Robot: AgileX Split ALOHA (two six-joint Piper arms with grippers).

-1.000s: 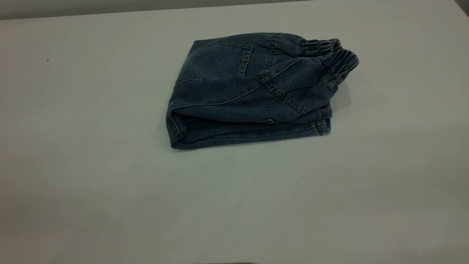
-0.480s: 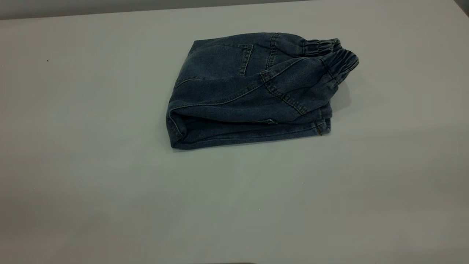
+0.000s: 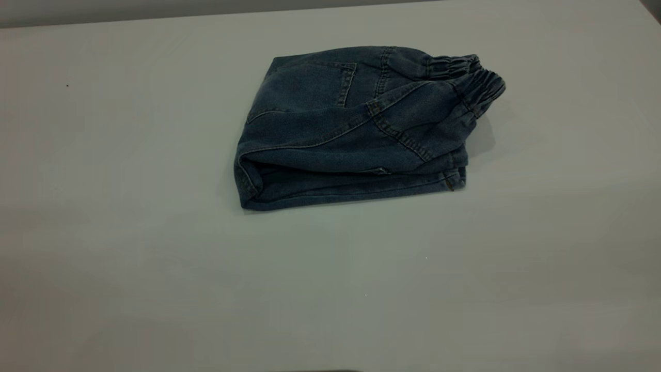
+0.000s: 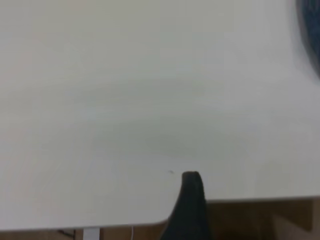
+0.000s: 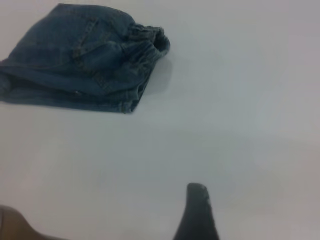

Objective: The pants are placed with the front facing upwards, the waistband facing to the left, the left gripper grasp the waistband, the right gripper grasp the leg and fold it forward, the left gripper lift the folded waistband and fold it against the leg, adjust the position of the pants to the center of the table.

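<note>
The pants (image 3: 356,129) lie folded into a compact blue denim bundle on the table (image 3: 155,268), a little behind and right of its middle. The ruffled waistband (image 3: 475,82) sits on top at the bundle's right end, and the leg (image 3: 361,188) lies flat under it along the near edge. Neither gripper shows in the exterior view. In the right wrist view the pants (image 5: 80,55) and waistband (image 5: 150,42) are far from my right gripper (image 5: 225,202), which is closed and empty. My left gripper (image 4: 248,199) hangs closed over the table's edge, with only a sliver of the pants (image 4: 312,35) in view.
Bare table top (image 3: 542,258) surrounds the bundle on all sides. The left wrist view shows the table's edge (image 4: 100,225) with brown floor below it. A small dark speck (image 3: 67,85) marks the far left of the table.
</note>
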